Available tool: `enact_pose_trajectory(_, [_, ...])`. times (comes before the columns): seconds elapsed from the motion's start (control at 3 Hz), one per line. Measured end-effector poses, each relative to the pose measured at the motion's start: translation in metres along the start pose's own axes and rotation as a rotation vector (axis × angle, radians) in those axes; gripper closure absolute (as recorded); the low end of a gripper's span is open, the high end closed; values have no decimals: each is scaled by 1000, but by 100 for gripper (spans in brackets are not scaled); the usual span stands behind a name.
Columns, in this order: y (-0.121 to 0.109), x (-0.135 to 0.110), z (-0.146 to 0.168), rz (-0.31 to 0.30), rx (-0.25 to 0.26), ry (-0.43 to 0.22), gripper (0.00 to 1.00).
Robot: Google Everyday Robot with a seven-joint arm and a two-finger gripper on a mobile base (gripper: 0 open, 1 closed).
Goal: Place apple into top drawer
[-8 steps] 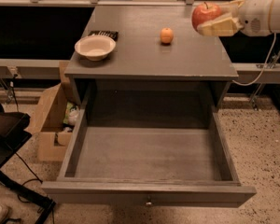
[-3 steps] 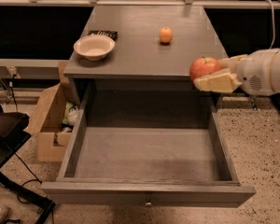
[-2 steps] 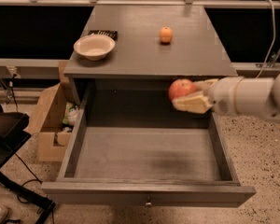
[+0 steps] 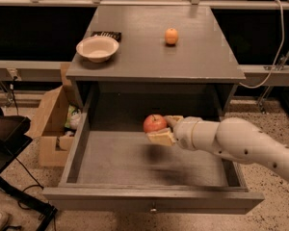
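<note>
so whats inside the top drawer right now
Only the apple shows, held in the gripper above the drawer floor. The arm covers the floor's right part, so anything there can't be seen.

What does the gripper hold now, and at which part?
The gripper holds the round red apple by its picture-right side, over the grey top drawer.

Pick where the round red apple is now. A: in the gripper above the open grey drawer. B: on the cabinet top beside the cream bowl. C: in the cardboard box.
A: the gripper clasps the round red apple above the floor of the grey wooden top drawer.
</note>
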State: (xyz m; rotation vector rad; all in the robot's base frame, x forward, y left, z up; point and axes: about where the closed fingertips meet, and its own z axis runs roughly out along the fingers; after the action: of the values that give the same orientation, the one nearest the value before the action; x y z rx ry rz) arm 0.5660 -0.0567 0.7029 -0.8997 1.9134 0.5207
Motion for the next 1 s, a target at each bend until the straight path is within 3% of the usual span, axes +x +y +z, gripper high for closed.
enact_pose_trajectory(0.33, [7, 26, 44, -46, -2, -17, 100])
enact_pose_trajectory(0.67, [15, 45, 84, -101, -41, 11, 98])
enact_pose_trajectory(1.0, [15, 43, 81, -97, -39, 8, 75])
